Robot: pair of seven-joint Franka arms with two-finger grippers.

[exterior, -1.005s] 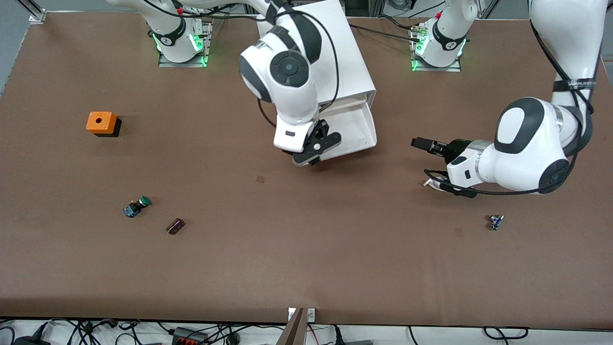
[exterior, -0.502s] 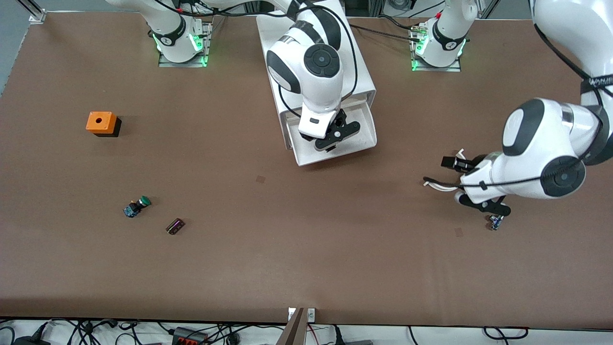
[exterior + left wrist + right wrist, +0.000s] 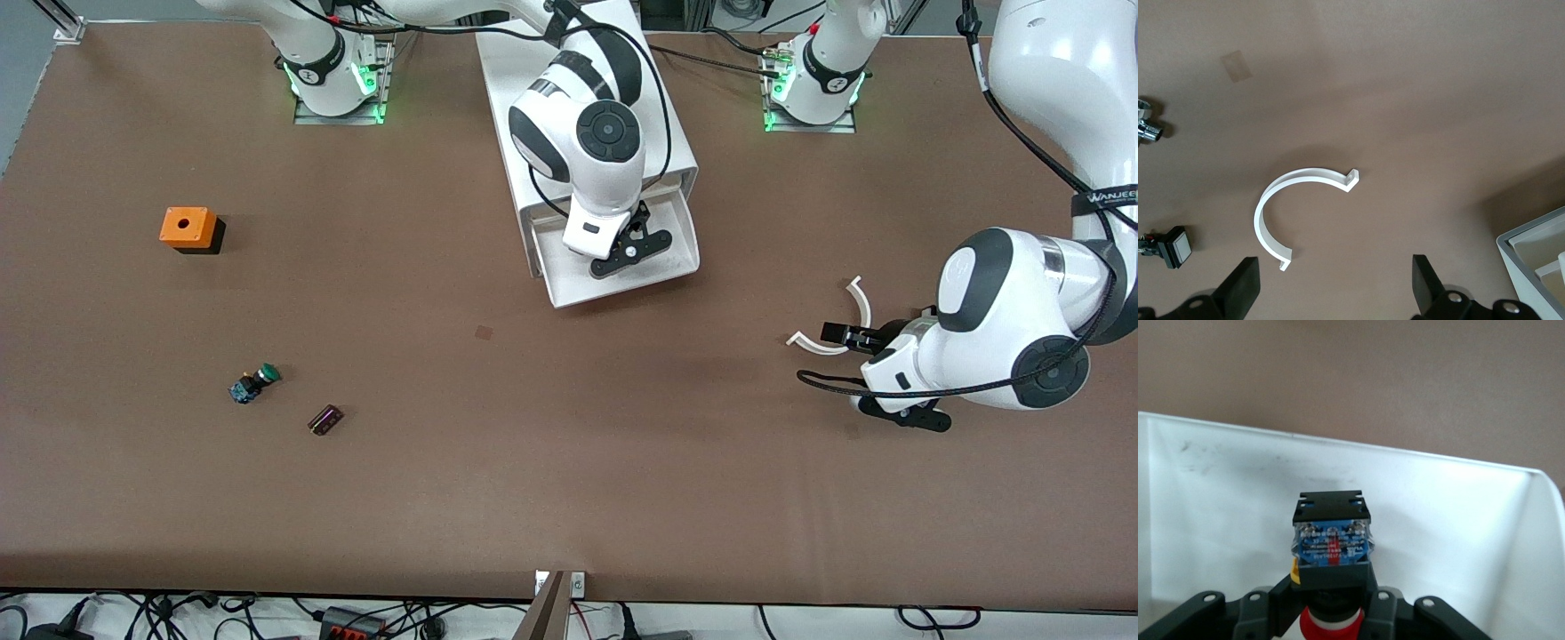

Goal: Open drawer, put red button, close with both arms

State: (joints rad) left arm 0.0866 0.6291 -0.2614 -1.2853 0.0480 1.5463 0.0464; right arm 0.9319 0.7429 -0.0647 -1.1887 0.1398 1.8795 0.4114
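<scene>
The white cabinet (image 3: 676,133) stands between the two arm bases, and one drawer (image 3: 680,240) is pulled out toward the front camera. My right gripper (image 3: 629,253) hangs over the open drawer and is shut on the red button (image 3: 1331,547). In the right wrist view the red cap (image 3: 1331,628) sits down between the fingers and the black-and-blue body points out over the drawer's white floor (image 3: 1218,493). My left gripper (image 3: 1333,290) is open and empty, high over the bare table toward the left arm's end, beside a white curved clip (image 3: 1281,200).
An orange box with a hole (image 3: 188,228), a green-capped switch (image 3: 255,383) and a small dark part (image 3: 325,420) lie toward the right arm's end. Near the left gripper lie the white clip (image 3: 827,338), a small black switch (image 3: 1168,245) and a metal part (image 3: 1146,127).
The right gripper has carried the red button from in front of the drawer to over it. The left arm has swung toward the front camera and now covers a small part.
</scene>
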